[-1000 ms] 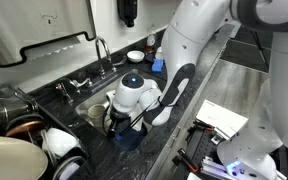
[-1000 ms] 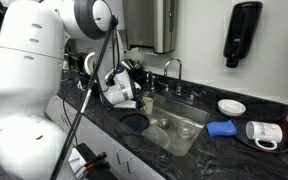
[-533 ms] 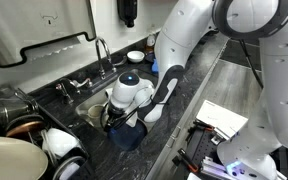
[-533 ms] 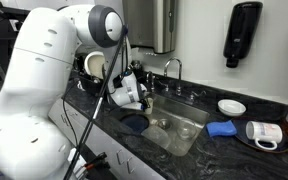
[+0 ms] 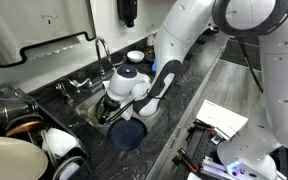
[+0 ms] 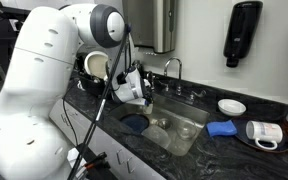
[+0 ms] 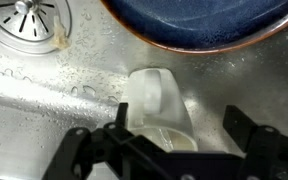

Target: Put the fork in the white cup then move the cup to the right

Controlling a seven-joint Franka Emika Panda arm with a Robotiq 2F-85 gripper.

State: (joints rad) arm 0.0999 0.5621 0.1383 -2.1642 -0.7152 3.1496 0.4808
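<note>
white cup partly behind end effector, blue dish cropped

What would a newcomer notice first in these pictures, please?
The big white robot arm bending over the sink stands out first. In the wrist view, its open gripper straddles a small white cup on the wet steel, next to a dark blue dish.

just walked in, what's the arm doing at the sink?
The Panda arm is reaching down into the sink. Its pincer is open, with the white cup lying between its fingers, not gripped. A dark blue dish sits just beyond the cup. No fork shows in any view.
</note>
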